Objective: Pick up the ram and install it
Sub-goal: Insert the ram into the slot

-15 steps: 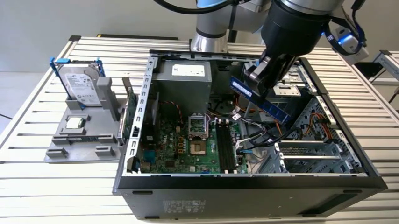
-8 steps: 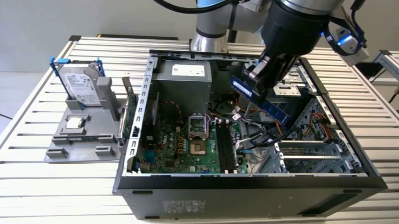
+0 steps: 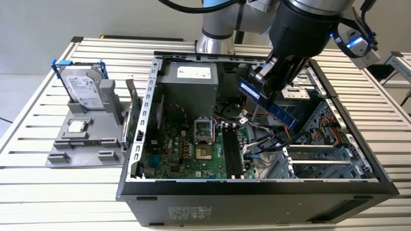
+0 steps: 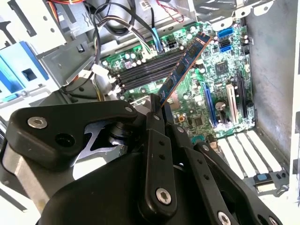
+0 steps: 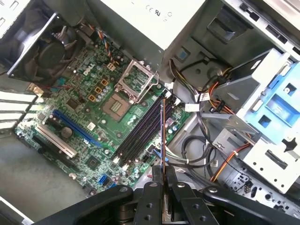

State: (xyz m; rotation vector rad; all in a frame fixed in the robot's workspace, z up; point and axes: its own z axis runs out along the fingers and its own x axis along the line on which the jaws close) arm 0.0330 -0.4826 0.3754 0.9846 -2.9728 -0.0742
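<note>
The ram (image 3: 273, 106) is a long blue stick with dark chips, held tilted in the air above the open computer case (image 3: 257, 185). My gripper (image 3: 262, 83) is shut on its middle. In the second wrist view the ram (image 4: 183, 65) sticks out from between the black fingers (image 4: 154, 122) over the motherboard. In the first wrist view it appears edge-on as a thin line (image 5: 162, 136) rising from the gripper (image 5: 162, 177). It hangs over the cables beside the black memory slots (image 5: 140, 133), apart from them. On the motherboard, those slots (image 3: 232, 149) lie on the exterior view's right of the processor socket (image 3: 203, 134).
A silver hard drive with blue clips (image 3: 83, 89) stands on a grey holder (image 3: 80, 154) at the exterior view's left. A green expansion card (image 3: 134, 115) stands beside the case wall. Loose cables (image 3: 270, 142), a power supply (image 3: 192, 79) and a blue drive cage (image 5: 276, 108) crowd the case.
</note>
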